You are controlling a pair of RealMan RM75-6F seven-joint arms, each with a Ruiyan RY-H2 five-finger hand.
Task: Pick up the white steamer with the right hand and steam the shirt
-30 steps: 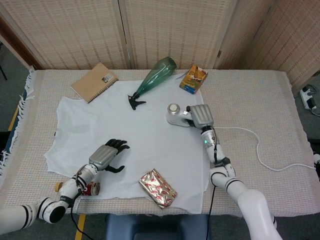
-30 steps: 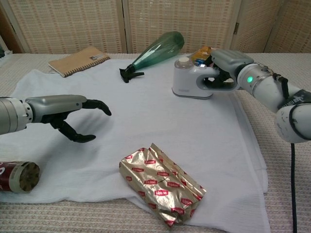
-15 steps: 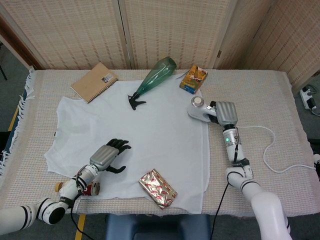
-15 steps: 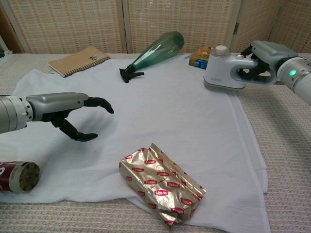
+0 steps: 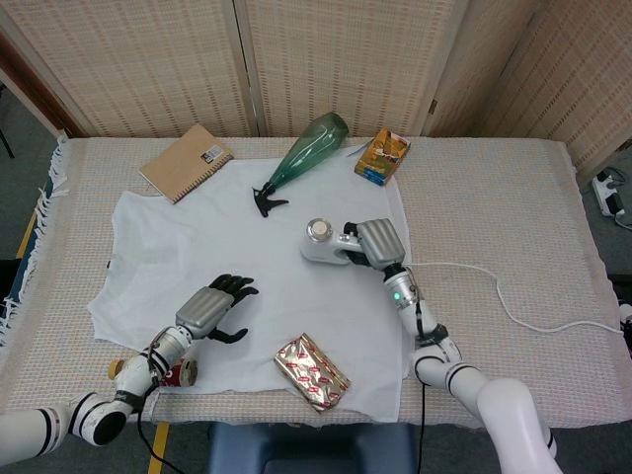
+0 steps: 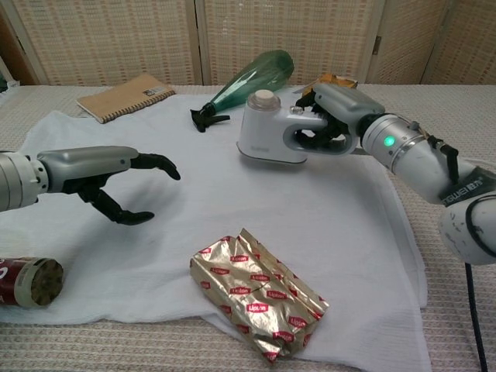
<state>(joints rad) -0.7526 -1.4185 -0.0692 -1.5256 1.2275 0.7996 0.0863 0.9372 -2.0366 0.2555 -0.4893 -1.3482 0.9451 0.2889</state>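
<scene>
Over the shirt (image 5: 247,257), steamer (image 6: 267,138) in right hand (image 6: 335,116)

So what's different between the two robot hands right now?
The right robot hand grips the white steamer by its handle over the shirt; the left robot hand holds nothing, its fingers apart and curled. The right one sits at the shirt's right edge near the green bottle; the left sits at the shirt's near left part. Both have grey backs and dark fingers.

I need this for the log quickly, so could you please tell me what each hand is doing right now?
Left hand: open, fingers apart, holding nothing, over the shirt.
Right hand: holding the white steamer by its handle.
</scene>
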